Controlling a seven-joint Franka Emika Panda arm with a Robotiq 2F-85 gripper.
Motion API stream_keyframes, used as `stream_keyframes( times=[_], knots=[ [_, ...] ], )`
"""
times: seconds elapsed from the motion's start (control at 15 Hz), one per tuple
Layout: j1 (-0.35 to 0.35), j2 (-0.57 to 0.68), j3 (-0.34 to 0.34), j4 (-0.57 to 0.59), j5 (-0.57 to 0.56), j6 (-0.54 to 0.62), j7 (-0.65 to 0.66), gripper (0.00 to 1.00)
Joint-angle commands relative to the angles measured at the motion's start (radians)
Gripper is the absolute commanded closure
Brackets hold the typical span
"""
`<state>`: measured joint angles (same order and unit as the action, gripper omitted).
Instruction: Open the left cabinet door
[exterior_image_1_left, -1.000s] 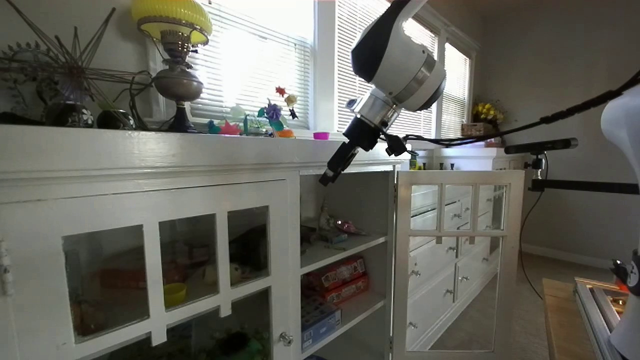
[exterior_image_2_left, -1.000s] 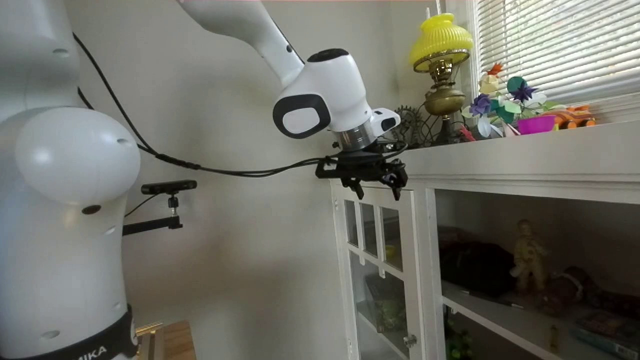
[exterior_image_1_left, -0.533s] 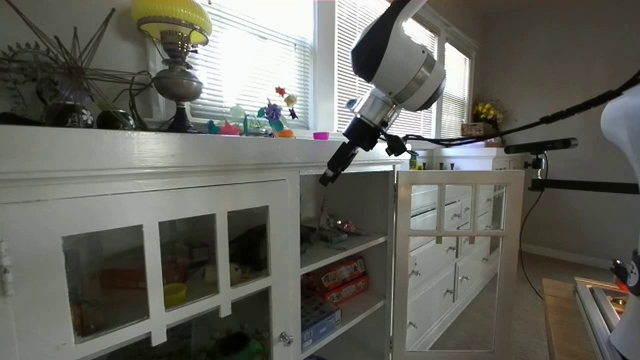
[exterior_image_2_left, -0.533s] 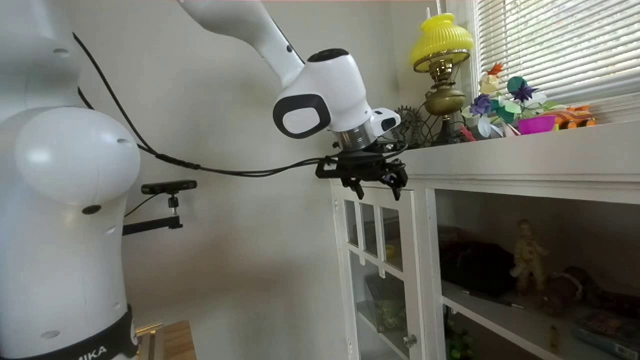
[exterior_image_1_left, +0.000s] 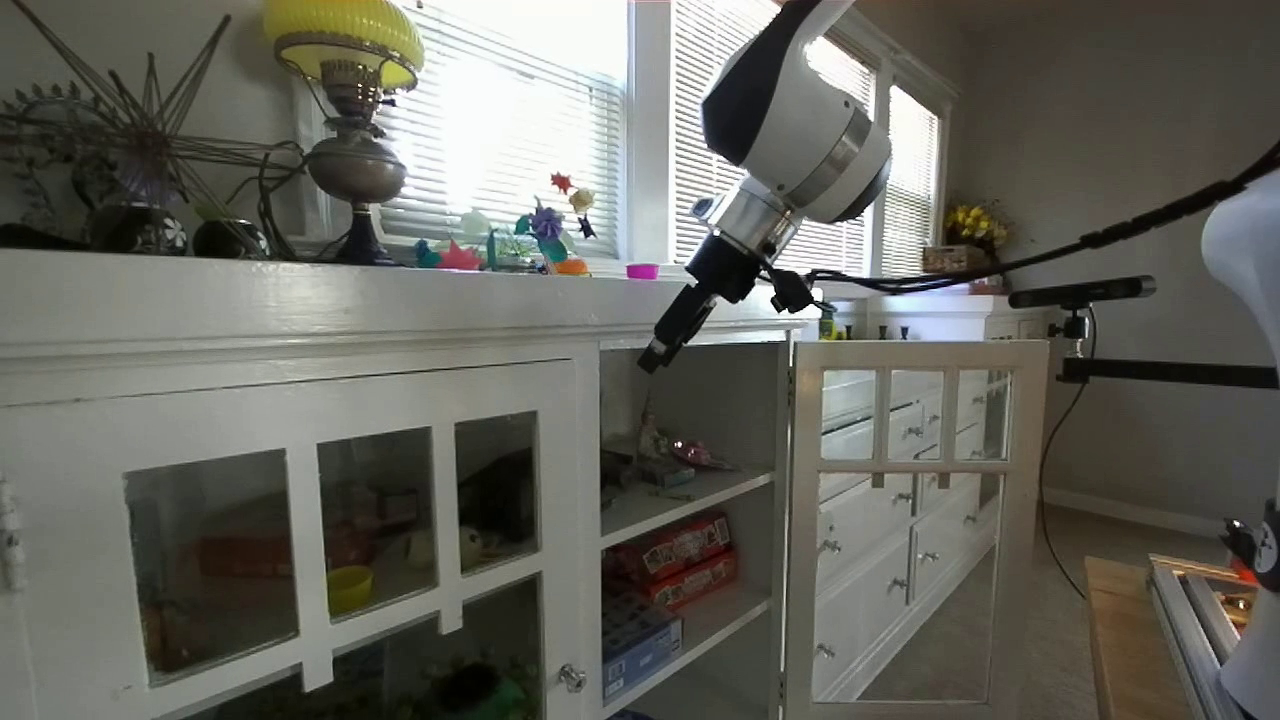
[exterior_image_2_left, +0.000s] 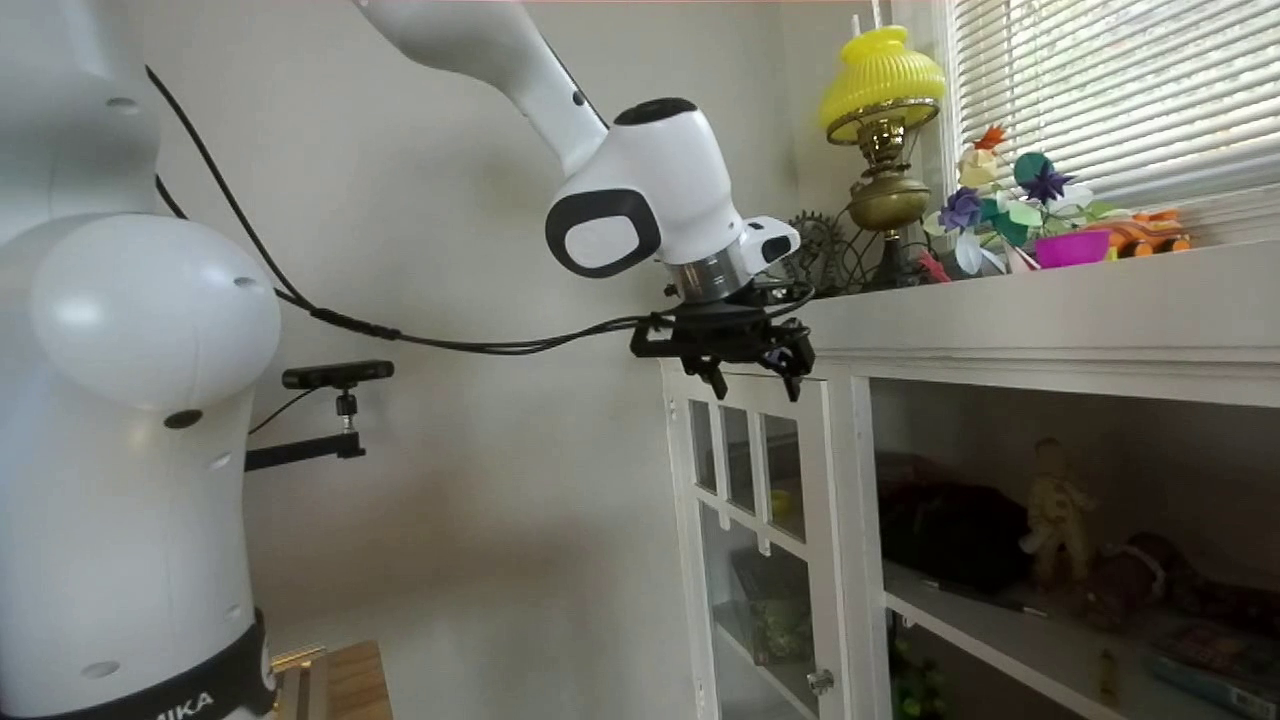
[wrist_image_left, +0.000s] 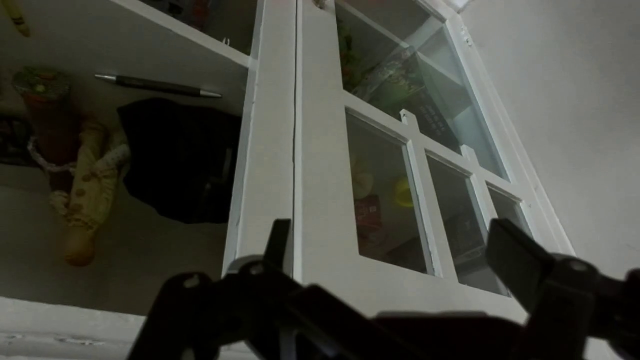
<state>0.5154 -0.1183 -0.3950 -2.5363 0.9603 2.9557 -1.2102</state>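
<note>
Left cabinet door (exterior_image_1_left: 308, 560) is closed, flush in its frame in both exterior views; knob (exterior_image_1_left: 572, 678) on its free edge, hinge (exterior_image_1_left: 11, 535) on the opposite edge. Gripper (exterior_image_2_left: 757, 393) hangs out in front of the left cabinet door, near its top rail, toward the knob edge, knob well below; can't tell how far off the door face. Fingers (wrist_image_left: 520, 257) spread wide, holding nothing; wrist view shows the door in the gap behind them. Open bay (exterior_image_1_left: 725, 400) is just beside the left cabinet door, knob side. In it: pen (wrist_image_left: 157, 85), black bundle (wrist_image_left: 180, 162) and doll in a pale buttoned suit (wrist_image_left: 92, 185) together on one shelf, red boxes (exterior_image_1_left: 690, 550) and blue box (exterior_image_1_left: 642, 655) lower down. Other paned door (exterior_image_1_left: 910, 466) stands swung open past that bay, well apart from the left cabinet door. Behind the left cabinet door's glass: yellow cup (exterior_image_1_left: 349, 590). On the ledge (exterior_image_1_left: 300, 300) above it: oil lamp with yellow shade (exterior_image_1_left: 355, 175), paper flowers (exterior_image_1_left: 547, 222); small pink cup (exterior_image_1_left: 642, 271) sits just past its knob edge.
</note>
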Motion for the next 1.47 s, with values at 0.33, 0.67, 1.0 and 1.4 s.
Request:
stream_keyframes(
  times=[0.33,0.67,1.0,1.4],
  knots=[
    [0.033,0.02,-0.027,0.026,0.213,0.042,-0.233,0.0],
    [0.029,0.051,-0.057,0.091,0.468,-0.036,-0.547,0.0],
    [0.0,0.16,-0.09,0.16,0.711,-0.196,-0.839,0.0],
    [-0.029,0.296,-0.099,0.205,0.822,-0.346,-0.999,0.0]
  ],
)
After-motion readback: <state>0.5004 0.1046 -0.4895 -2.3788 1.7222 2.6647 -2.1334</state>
